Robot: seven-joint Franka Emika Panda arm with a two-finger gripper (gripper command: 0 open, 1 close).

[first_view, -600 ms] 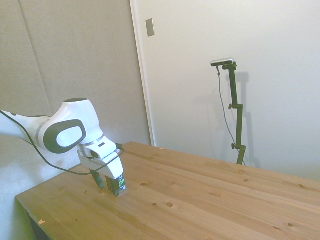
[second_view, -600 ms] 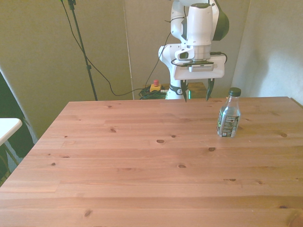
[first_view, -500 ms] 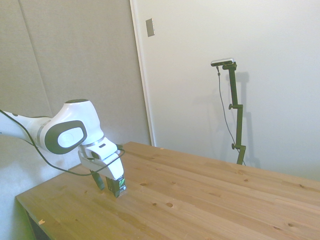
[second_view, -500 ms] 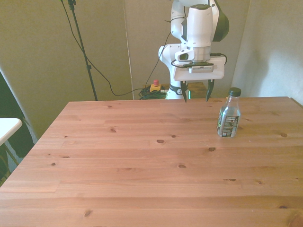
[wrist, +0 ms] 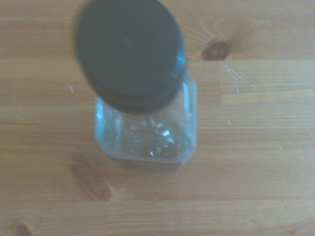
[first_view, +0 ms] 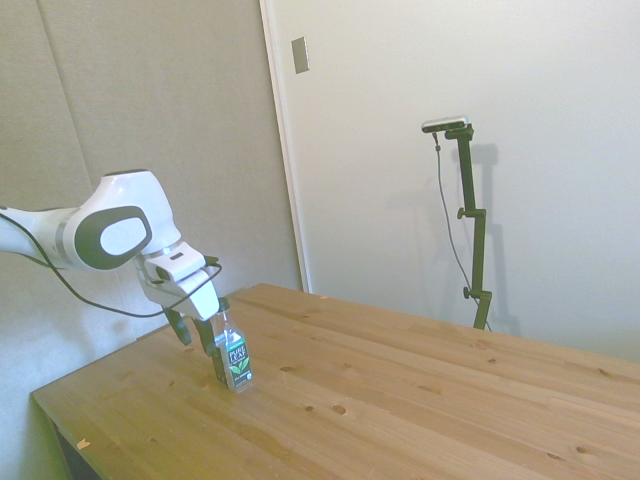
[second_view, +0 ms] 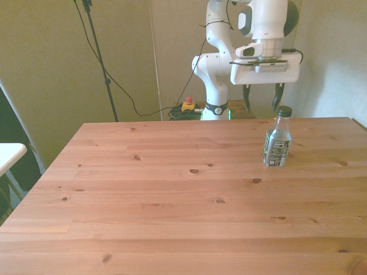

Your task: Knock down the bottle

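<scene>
The bottle (second_view: 277, 140) stands upright on the front view's right side of the wooden table (second_view: 172, 189); it is clear plastic with a dark cap and a dark label with green-and-white print. My gripper (second_view: 262, 102) hangs open just behind it, with fingertips at about cap height and nothing between them. One finger (second_view: 277, 96) is close to the cap. From the side, the bottle (first_view: 236, 358) stands just past my gripper (first_view: 200, 343). Seen from the wrist, the bottle (wrist: 146, 130) sits directly below, its dark cap blurred.
The table's right edge in the front view runs well away from the bottle. A white surface (second_view: 8, 153) juts in at the front view's left edge. Cables and a red button (second_view: 187, 103) lie on a wooden stand behind the table.
My gripper has risen and shifted toward the front view's right, so it now hangs just behind the bottle's cap. The bottle has not moved and still stands upright.
</scene>
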